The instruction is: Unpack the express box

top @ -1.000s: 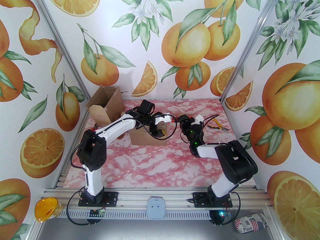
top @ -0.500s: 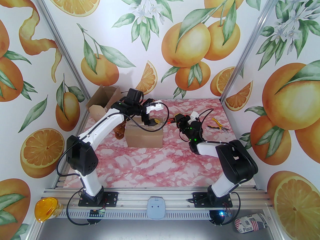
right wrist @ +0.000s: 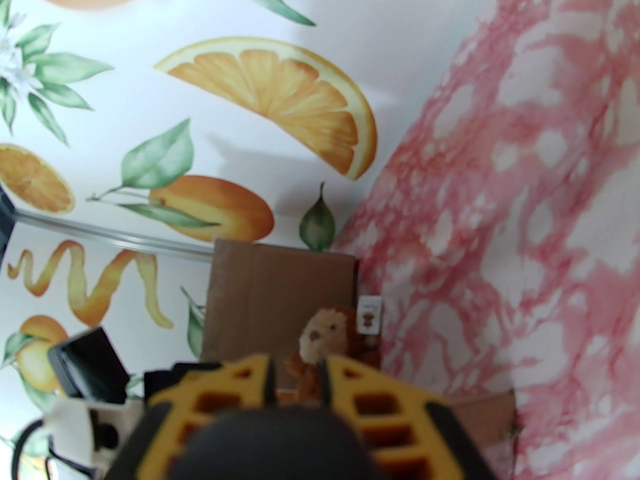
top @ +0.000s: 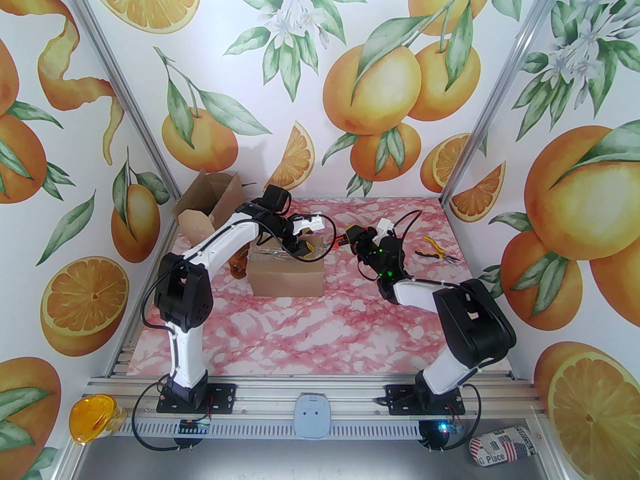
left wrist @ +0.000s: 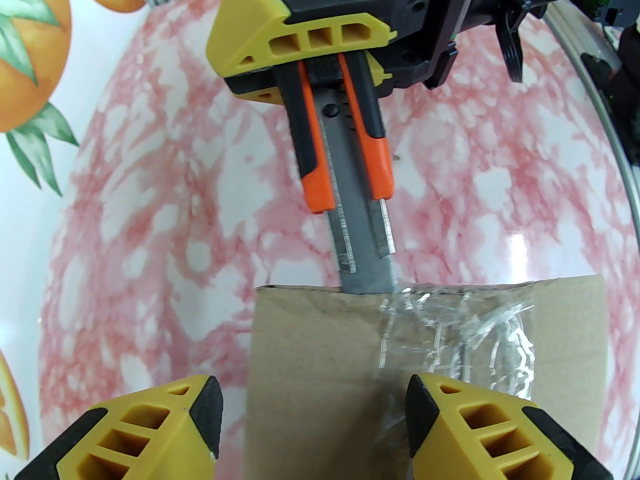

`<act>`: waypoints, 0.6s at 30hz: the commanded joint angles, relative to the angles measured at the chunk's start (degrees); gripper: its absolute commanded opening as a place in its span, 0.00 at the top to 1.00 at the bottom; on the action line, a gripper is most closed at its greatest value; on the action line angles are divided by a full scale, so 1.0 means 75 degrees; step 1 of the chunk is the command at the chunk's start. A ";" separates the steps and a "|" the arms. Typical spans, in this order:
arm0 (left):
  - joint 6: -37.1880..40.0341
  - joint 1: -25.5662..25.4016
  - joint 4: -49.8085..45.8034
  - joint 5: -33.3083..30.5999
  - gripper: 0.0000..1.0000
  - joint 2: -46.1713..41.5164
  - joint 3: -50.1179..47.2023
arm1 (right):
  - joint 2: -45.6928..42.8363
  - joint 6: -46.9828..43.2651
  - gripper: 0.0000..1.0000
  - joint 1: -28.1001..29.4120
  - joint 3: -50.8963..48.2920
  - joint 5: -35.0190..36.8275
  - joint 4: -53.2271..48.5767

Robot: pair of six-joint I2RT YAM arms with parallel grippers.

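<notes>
The express box (top: 285,274) is a shut brown carton on the pink marble table, with crinkled clear tape (left wrist: 450,328) along its top seam. My left gripper (top: 304,249) hovers over the box's top right part, its yellow fingertips (left wrist: 195,418) apart with nothing between them. My right gripper (top: 352,235) is shut on an orange and black utility knife (left wrist: 350,168). The knife's blade tip (left wrist: 367,280) meets the right top edge of the box (left wrist: 320,368) next to the tape. In the right wrist view my right gripper (right wrist: 297,373) has its fingers close together.
An open cardboard box (top: 210,213) stands at the back left corner. A brown plush toy (top: 239,265) lies just left of the express box, and shows in the right wrist view (right wrist: 325,338). Yellow-handled pliers (top: 435,250) lie at the back right.
My left arm rose off the box, then came back down over it with its fingers narrowing. The right gripper carried the knife slightly left by the box edge. The box slid slightly left.
</notes>
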 commanded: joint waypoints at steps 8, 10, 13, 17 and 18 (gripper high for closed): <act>-0.0261 0.0183 0.0025 -0.0164 0.54 0.0408 0.0256 | -0.0180 -0.0215 1.00 0.0018 -0.0087 -0.1025 -0.0983; -0.0386 0.0183 0.0057 -0.0290 0.57 0.0475 0.0263 | -0.0267 -0.0230 1.00 0.0017 -0.0079 -0.1053 -0.1107; -0.0456 0.0183 0.0053 -0.0320 0.65 0.0522 0.0297 | -0.0343 -0.0357 1.00 -0.0017 -0.0043 -0.1054 -0.1394; -0.0447 0.0155 0.0134 -0.0606 0.42 0.0081 0.0441 | -0.0335 -0.0442 1.00 -0.0094 0.0061 -0.0973 -0.1632; -0.0320 0.0135 -0.0022 -0.0791 0.40 -0.0082 0.0572 | -0.0335 -0.0529 1.00 -0.0100 0.0128 -0.0956 -0.1714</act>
